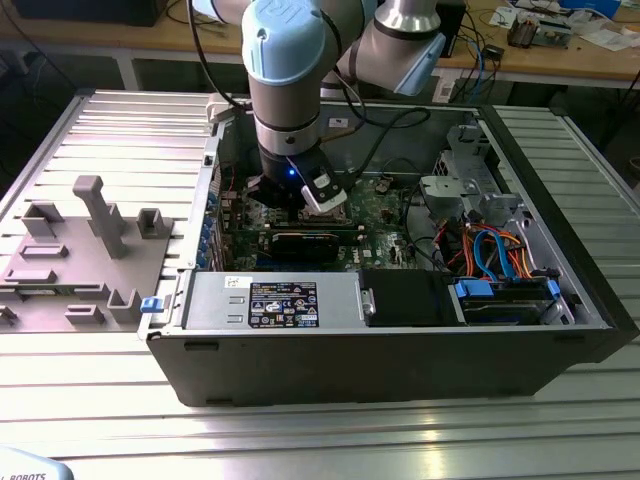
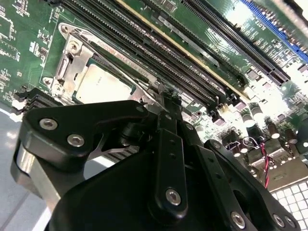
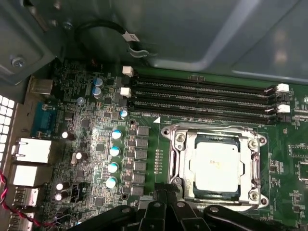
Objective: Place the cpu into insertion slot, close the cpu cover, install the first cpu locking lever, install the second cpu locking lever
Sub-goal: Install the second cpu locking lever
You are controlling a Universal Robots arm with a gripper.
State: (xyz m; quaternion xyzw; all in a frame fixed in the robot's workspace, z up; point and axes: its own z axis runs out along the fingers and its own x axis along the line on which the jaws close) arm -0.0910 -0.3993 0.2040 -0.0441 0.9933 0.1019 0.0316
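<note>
"End effector (image 3: 166,195) is pinched narrow, right? Black fingers (image 2: 168,144) drawn together, nothing between them that I can see."

"Agreed. It hangs just beside one edge of the insertion slot (image 3: 214,129), low over the green circuit board (image 3: 96,134)."

"And the cpu (image 3: 215,165)?"

"Seated in the slot, lying flat, dull metal face up. It's square, so no real long axis, but its edges run parallel with the long black memory slots (image 3: 202,91) next to it. The cpu cover (image 3: 254,168) lies down around it, chip showing through the window."

"How much room is there?"

"Tight. The memory slots crowd one side of the socket, with the grey case wall (image 3: 192,33) just beyond them. The board side with the small capacitors is lower and more open. Towards the exterior view's right, a drive cage and orange and blue cables (image 1: 490,250) fill the case."

"The arm (image 1: 285,70)?"

"It drops almost straight down into the open computer case (image 1: 400,350), wrist vertical, the elbow link leaning away to the exterior view's right. The case rests on the ribbed metal surface (image 1: 300,440)."
</note>
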